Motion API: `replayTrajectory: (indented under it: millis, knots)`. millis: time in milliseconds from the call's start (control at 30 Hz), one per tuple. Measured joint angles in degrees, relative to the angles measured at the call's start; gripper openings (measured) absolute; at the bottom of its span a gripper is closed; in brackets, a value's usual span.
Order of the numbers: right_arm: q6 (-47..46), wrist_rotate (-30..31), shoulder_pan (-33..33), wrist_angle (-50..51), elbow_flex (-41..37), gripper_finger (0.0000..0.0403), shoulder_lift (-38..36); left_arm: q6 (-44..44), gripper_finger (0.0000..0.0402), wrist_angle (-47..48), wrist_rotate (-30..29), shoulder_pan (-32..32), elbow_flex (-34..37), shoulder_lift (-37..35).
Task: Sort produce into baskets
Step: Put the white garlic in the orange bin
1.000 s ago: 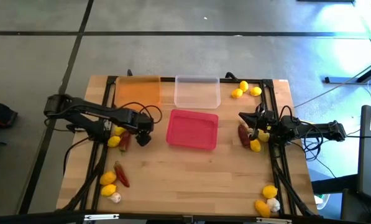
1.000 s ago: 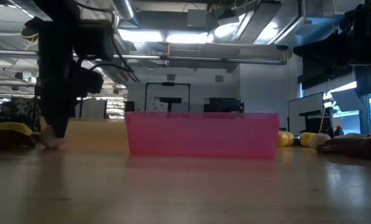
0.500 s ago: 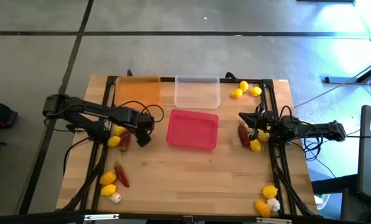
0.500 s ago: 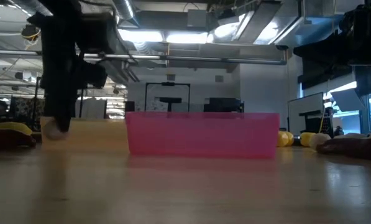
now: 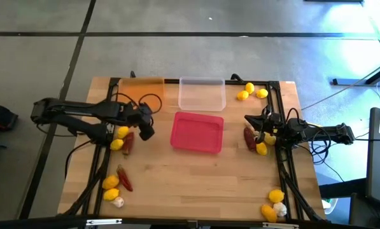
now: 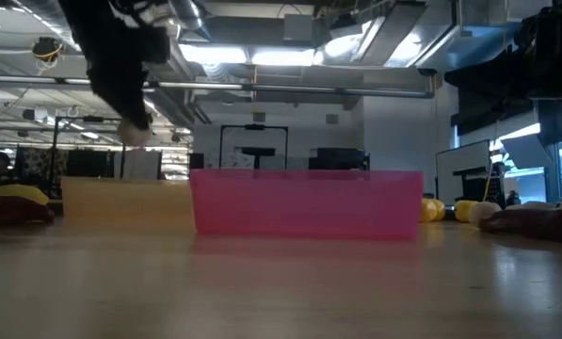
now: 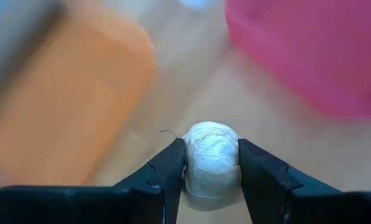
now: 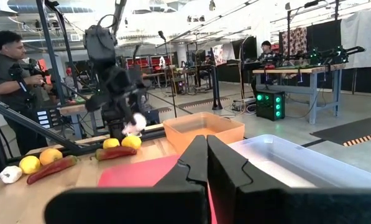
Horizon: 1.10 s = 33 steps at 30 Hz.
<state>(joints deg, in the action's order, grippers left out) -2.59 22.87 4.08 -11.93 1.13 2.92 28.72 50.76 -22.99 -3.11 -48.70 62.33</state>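
My left gripper (image 5: 146,131) is shut on a white garlic bulb (image 7: 211,155) and hangs above the table between the orange tray (image 5: 140,93) and the pink tray (image 5: 197,132). In the low view the bulb (image 6: 130,134) is well above the table top. The clear tray (image 5: 202,94) stands at the far middle. My right gripper (image 8: 207,155) is shut and empty, and waits at the table's right side (image 5: 249,119) by a chili (image 5: 249,137) and lemons. My left gripper pinches the garlic bulb by its two opposite sides (image 7: 189,163) between its two fingers. The fingers come from above, pointing down at a slant. The bulb is lifted clear of the table and of the trays.
Two lemons (image 5: 118,138) and a chili (image 5: 127,142) lie just left of my left gripper. More lemons, a chili (image 5: 123,178) and a garlic bulb (image 5: 118,202) lie at the near left. Lemons (image 5: 249,90) lie at the far right, and lemons with garlic (image 5: 279,207) at the near right. People stand beyond the table.
My left gripper has risen from the table top with the garlic bulb, which is now lifted clear. It has gone a little toward the far edge, nearer the orange tray, and has closed on the bulb.
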Motion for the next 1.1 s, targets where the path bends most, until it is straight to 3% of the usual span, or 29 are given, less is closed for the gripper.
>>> replayTrajectory:
  millis: [233,333,500,700,1100]
  knots:
    - [0.02,0.07,0.00,-0.02,0.00,0.0007,0.00,-1.07,0.0133,-2.20,-13.28,-3.76,-0.01,-3.22]
    - [0.02,0.07,-0.01,0.06,0.00,0.0007,0.00,-2.94,0.0133,-5.76,-16.27,-7.36,0.44,-3.00]
    - [0.05,0.83,0.01,0.06,0.00,0.0007,0.00,-9.46,0.0134,-12.06,-16.50,-14.94,1.41,-1.36]
    - [0.07,2.14,0.00,0.50,0.00,0.0007,0.00,-11.31,0.0134,-14.16,-16.37,-22.68,1.46,1.98]
    - [0.00,2.16,0.00,2.45,0.00,0.0007,-0.01,-13.91,0.0134,-14.32,-16.26,-31.57,1.48,11.66]
